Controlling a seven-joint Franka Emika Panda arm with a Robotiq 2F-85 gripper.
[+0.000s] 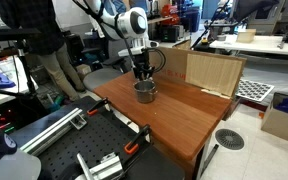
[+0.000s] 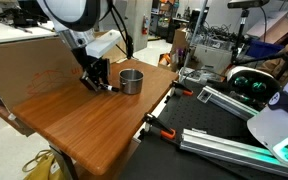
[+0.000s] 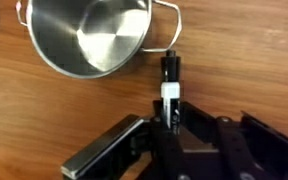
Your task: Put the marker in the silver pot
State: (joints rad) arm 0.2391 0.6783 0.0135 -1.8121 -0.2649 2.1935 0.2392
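Note:
The silver pot point(image 3: 89, 38) is small, round and shiny with little side handles; it stands on the wooden tabletop point(image 1: 189, 118) and shows in both exterior views point(image 1: 144, 91) point(image 2: 131, 81). The marker point(image 3: 170, 78) is black with a white band and is held just beside the pot's rim, pointing toward it. My gripper point(image 3: 170, 118) is shut on the marker's near end, low over the table. In an exterior view the gripper point(image 2: 94, 80) is down at the tabletop next to the pot, with the marker's tip point(image 2: 111, 88) sticking out. The pot looks empty inside.
An upright cardboard panel point(image 1: 212, 72) stands along the table's back edge, also seen in an exterior view point(image 2: 24, 70). A person point(image 1: 49, 40) stands behind the table. Orange-handled clamps point(image 2: 162, 128) grip the table's edge. Metal rails point(image 1: 94, 160) lie beside it.

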